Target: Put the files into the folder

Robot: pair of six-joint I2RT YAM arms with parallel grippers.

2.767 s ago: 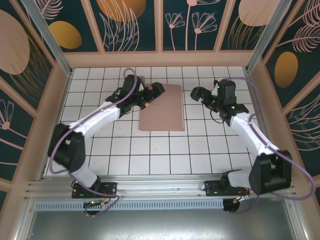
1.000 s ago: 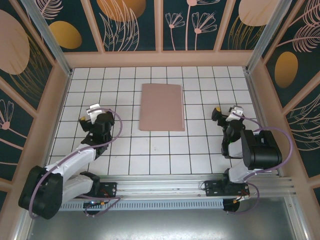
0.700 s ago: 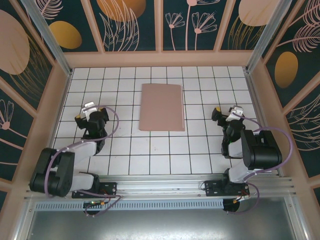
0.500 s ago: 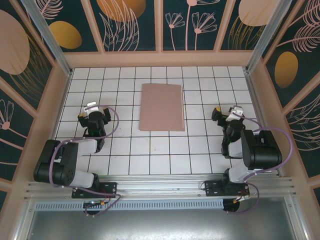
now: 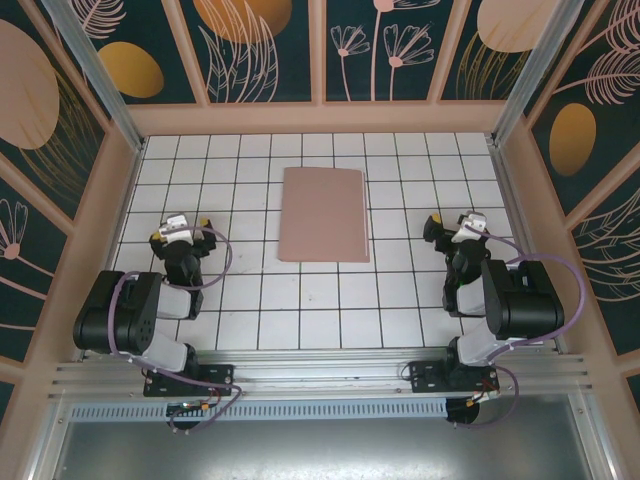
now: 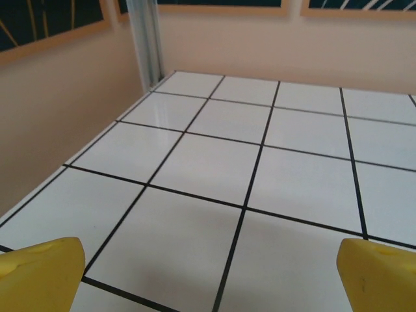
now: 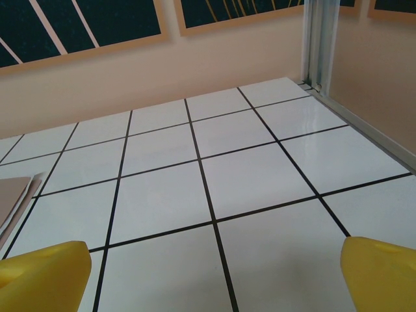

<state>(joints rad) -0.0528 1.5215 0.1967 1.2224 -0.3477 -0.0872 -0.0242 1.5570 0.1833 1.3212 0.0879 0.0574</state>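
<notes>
While both arms sit folded near their bases, the left hand [image 5: 179, 230] and right hand [image 5: 456, 228] gape wide, holding nothing, over the tiled table [image 5: 300, 310]; farther out, between them, the folder [image 5: 323, 213] lies flat and closed.

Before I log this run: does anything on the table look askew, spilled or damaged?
Nothing stands out. The folder lies closed and flat, square with the table grid. The left pincer and right pincer hang open and empty, clear of it.
</notes>
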